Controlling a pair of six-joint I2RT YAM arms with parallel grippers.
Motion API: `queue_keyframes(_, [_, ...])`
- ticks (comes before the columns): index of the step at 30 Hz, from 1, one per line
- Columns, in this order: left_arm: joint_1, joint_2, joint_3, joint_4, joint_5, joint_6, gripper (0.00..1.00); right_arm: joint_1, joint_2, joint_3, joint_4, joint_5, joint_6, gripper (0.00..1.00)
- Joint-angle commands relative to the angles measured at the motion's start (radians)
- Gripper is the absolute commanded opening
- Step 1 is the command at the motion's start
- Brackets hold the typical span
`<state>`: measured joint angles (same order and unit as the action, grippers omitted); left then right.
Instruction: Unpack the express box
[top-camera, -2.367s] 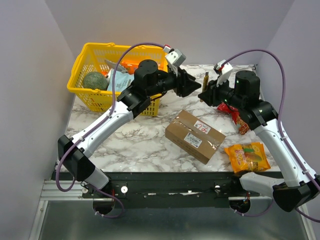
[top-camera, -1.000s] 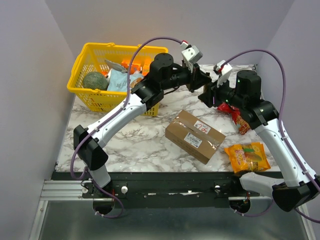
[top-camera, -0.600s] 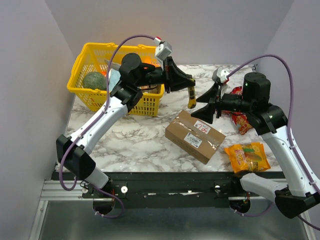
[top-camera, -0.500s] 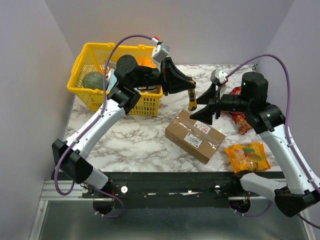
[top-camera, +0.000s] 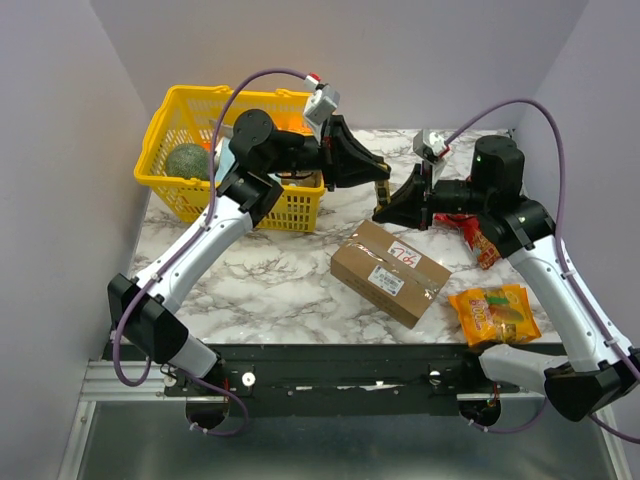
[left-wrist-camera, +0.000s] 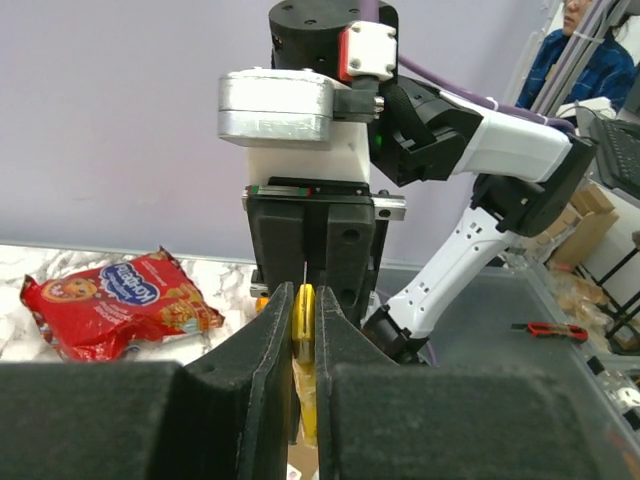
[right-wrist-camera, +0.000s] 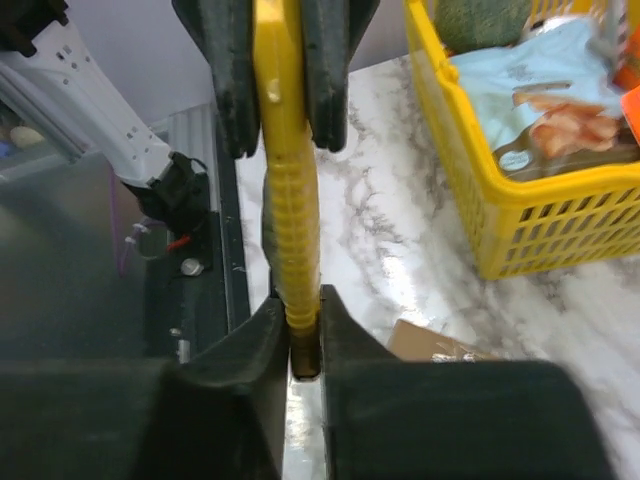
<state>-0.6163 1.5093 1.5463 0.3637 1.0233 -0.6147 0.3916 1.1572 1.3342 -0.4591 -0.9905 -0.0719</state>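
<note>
The marble counter (top-camera: 260, 285) is carrying a yellow basket (top-camera: 292, 208) at its far left and the express box (top-camera: 385, 272), which is lying flat near the middle. Both hands are hovering just past the box's far edge. The left hand (top-camera: 381, 186) and the right hand (top-camera: 382, 212) are meeting tip to tip, each clamping one end of a slim yellow tool (right-wrist-camera: 290, 230).

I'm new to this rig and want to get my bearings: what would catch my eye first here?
The two arms meet in mid-air over the far middle of the table. There the left gripper and right gripper are both clamped on one slim yellow tool. Just in front of them the express box lies closed, with a bright yellow basket at the far left.
</note>
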Motion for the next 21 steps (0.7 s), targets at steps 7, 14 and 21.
queue_keyframes(7, [0.112, -0.13, 0.084, -0.799, -0.19, 0.684, 0.57, 0.001, -0.014, 0.039, -0.335, 0.376, -0.386, 0.0])
queue_keyframes(14, [0.084, -0.173, 0.286, -1.199, -0.308, 1.119, 0.66, 0.006, -0.013, 0.072, -0.453, 0.444, -0.54, 0.01])
queue_keyframes(21, [-0.124, 0.009, 0.517, -1.398, -0.419, 1.273, 0.64, 0.004, 0.012, 0.141, -0.559, 0.472, -0.574, 0.0])
